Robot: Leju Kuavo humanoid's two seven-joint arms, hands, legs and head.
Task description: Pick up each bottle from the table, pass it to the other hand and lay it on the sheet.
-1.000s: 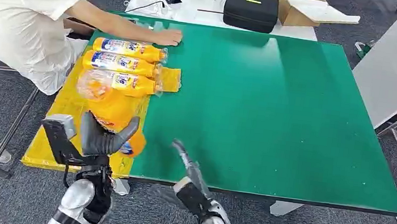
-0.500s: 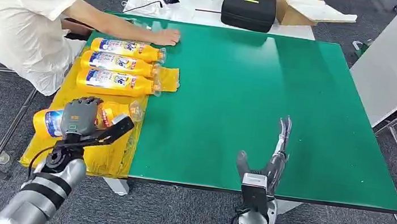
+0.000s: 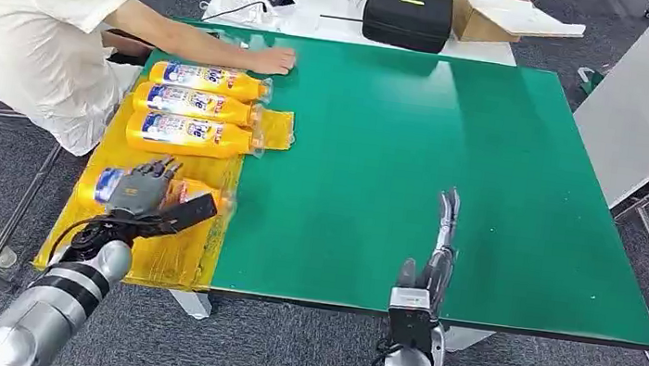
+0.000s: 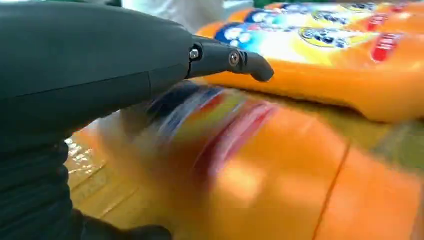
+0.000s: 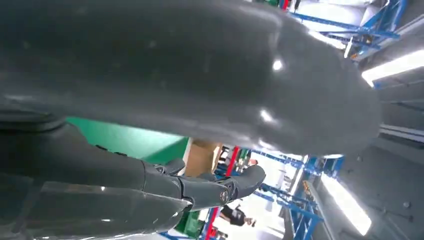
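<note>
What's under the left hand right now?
The left hand rests over a fourth orange bottle lying on the yellow sheet. The bottle's middle is covered by the hand.

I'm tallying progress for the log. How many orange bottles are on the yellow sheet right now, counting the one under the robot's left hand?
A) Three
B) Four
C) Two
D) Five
B: three orange bottles lie in a row on the yellow sheet, and a fourth bottle lies under the left hand.
</note>
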